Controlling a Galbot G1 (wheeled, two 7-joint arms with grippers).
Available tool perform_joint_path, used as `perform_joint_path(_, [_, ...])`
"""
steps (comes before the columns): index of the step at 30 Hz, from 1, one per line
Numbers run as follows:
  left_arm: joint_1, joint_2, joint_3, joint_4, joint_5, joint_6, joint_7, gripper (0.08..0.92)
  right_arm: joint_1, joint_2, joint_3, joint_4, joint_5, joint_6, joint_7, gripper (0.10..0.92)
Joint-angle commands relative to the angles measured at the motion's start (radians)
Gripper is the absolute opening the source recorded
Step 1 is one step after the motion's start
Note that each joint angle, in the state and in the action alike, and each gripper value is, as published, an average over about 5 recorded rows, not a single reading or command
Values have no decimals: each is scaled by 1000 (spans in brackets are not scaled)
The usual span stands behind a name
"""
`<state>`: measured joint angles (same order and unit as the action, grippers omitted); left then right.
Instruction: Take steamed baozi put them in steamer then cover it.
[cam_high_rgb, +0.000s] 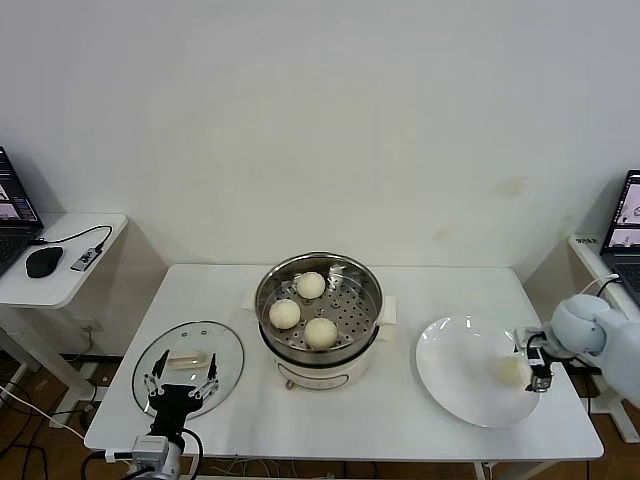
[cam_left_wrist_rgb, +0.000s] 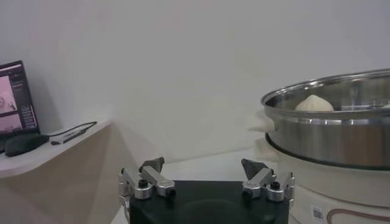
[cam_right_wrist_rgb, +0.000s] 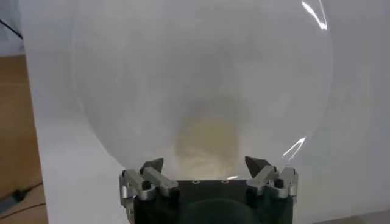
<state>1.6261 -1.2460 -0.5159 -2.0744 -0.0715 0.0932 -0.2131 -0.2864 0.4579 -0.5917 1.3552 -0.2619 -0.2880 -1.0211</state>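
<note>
1. Your steamer (cam_high_rgb: 318, 318) sits mid-table (cam_high_rgb: 400, 430), uncovered, steel pot on a white base.
2. Three buns (cam_high_rgb: 286, 313) lie on the perforated tray inside: one far, one left, one near.
3. The fourth bun (cam_high_rgb: 510, 369) is on the white plate (cam_high_rgb: 455, 375), right of the steamer, at the plate's right side.
4. Your right gripper (cam_high_rgb: 541, 381) is at the plate's right edge, just beside that bun; jaws wide open, holding nothing. In the right wrist view the bun (cam_right_wrist_rgb: 207, 143) shows blurred just ahead of the open gripper (cam_right_wrist_rgb: 207, 167), over the plate (cam_right_wrist_rgb: 122, 73).
5. The glass lid (cam_high_rgb: 188, 367) lies flat on the table left of the steamer, cream handle (cam_high_rgb: 188, 358) up.
6. Your left gripper (cam_high_rgb: 182, 383) is at the near edge of the lid, jaws wide open, empty. Whether the tips touch the glass, can't tell.
7. Left wrist view: open gripper (cam_left_wrist_rgb: 204, 170) low, steamer (cam_left_wrist_rgb: 329, 131) off to one side, one bun (cam_left_wrist_rgb: 314, 103) peeking over the rim.
8. Side desk far left holds a laptop (cam_high_rgb: 12, 215) and a mouse (cam_high_rgb: 44, 261); another laptop (cam_high_rgb: 622, 228) far right.
</note>
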Motion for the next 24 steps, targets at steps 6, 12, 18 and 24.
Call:
perform_joint_path(6, [1, 0, -2, -2, 0, 0, 0, 823, -40, 47, 37, -49, -16, -11, 9, 802])
perform_joint_path(12, [1, -3, -1, -3, 1, 0, 0, 823, -34, 47, 35, -46, -9, -15, 9, 725])
perform_joint_path(18, [1, -2, -1, -5, 2, 0, -1, 823, 13, 35, -4, -17, 26, -21, 0, 635])
perform_joint_path(24, [-3, -4, 2, -4, 3, 0, 0, 823, 162, 4, -98, 40, 115, -44, -6, 590])
